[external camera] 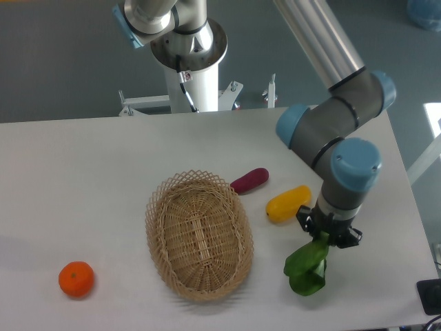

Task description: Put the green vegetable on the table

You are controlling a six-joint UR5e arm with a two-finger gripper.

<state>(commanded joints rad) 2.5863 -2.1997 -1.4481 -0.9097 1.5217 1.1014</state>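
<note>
The green vegetable (305,268) hangs leaf-down from my gripper (326,236), which is shut on its upper end. Its dark green leaves reach down to the white table (103,179) at the front right, close to or touching the surface; I cannot tell which. The pale stem end is hidden inside the fingers. The arm's blue-capped wrist stands directly above the gripper.
A yellow oblong vegetable (288,203) lies just up-left of the gripper, with a dark red-purple one (249,180) beyond it. An oval wicker basket (198,235) sits at the centre. An orange (76,278) lies front left. The table's front edge runs just below the vegetable.
</note>
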